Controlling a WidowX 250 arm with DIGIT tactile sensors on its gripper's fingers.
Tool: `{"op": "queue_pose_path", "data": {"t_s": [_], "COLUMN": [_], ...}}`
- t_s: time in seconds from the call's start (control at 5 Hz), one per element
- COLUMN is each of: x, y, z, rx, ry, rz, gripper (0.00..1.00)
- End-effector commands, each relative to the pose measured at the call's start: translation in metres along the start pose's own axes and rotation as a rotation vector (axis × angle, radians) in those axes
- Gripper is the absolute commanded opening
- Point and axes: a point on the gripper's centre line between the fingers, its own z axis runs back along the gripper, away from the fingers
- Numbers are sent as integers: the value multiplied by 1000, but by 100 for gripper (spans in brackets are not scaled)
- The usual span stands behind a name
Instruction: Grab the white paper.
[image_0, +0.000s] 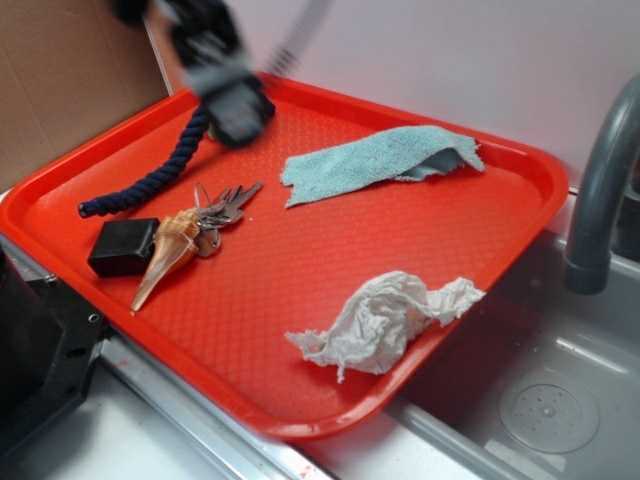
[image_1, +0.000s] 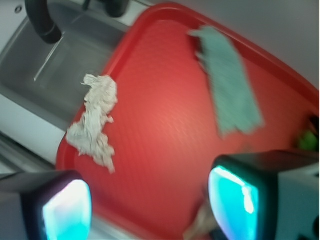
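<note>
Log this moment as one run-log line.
gripper: open, empty, raised over tray's far-left corner | white paper: untouched on red tray rim nearest sink | grasp: not begun

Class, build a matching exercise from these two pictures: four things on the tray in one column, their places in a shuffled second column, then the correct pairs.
Things:
1. white paper
2. blue-green cloth
3. dark blue rope
4. black box

Places:
A. far side of the tray
B. on the tray edge nearest the sink
C. beside the shell
D. under the gripper

Pairs: 1-B, 2-A, 3-D, 4-C
</note>
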Motion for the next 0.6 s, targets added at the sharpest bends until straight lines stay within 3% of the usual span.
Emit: {"op": "queue_pose_path", "data": {"t_s": [0.0, 0.4], "x": [33, 63], "y": [-32, -50], "z": [-51, -91], "rx": [-57, -104], "ry": [3, -60], "rz": [-109, -160], "gripper": [100, 100]}}
